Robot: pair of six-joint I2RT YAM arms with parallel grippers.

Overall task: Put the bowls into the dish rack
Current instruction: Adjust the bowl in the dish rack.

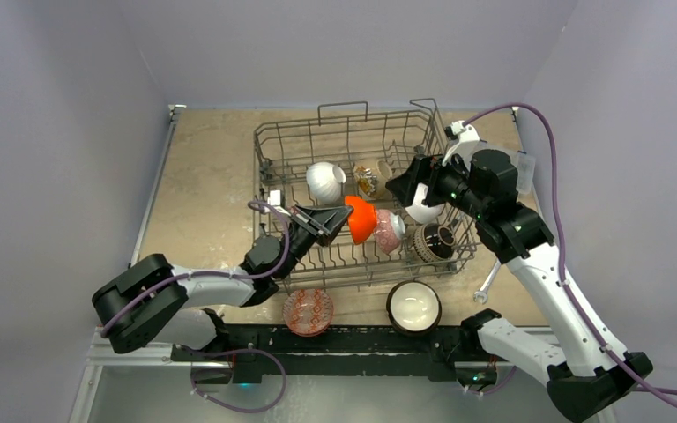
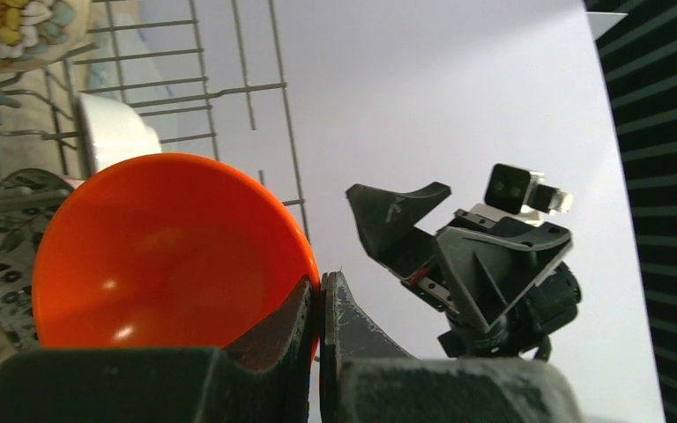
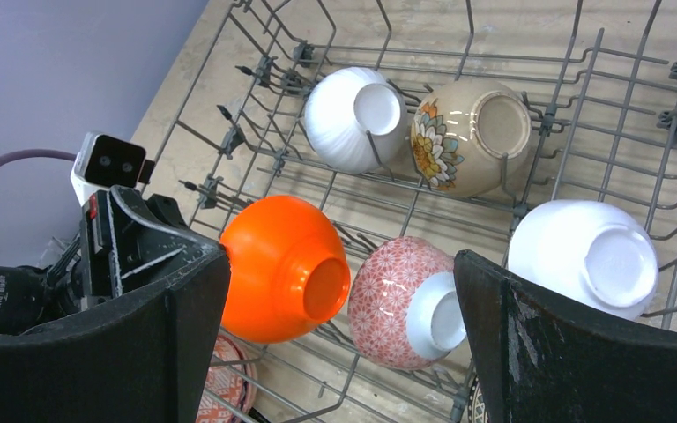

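Orange bowl (image 3: 278, 264) is the one in play right now. It's down in the rack (image 1: 282, 145), tipped on its side with the foot toward the right arm, and it's touching the red-patterned bowl (image 3: 397, 295) next to it. Can't tell if it's fully seated on the tines or only hanging from the grip.

Progress looks decent. Counting the orange one, six are in the rack:
- ribbed white bowl (image 3: 344, 119) and floral bowl (image 3: 458, 132) side by side at the back
- plain white bowl (image 3: 582, 247) on the right
- dark striped bowl (image 1: 432, 241) in the front right corner
- the orange and red-patterned pair in the middle

Two are left on the surface (image 1: 203, 203) in front of the rack: a second red-patterned bowl (image 1: 308, 310) and a dark bowl with cream inside (image 1: 413, 306), both upright. So I'd call it roughly three quarters done, going only by what's in view.

Left fingers (image 2: 353, 326) are pressed together, pinching the orange bowl's rim, one inside and one outside.

Right fingers (image 3: 546, 344) are spread as wide as they go, hovering over the rack with nothing between them. The plain white bowl sits just beside one of them, and I can't make out any contact.
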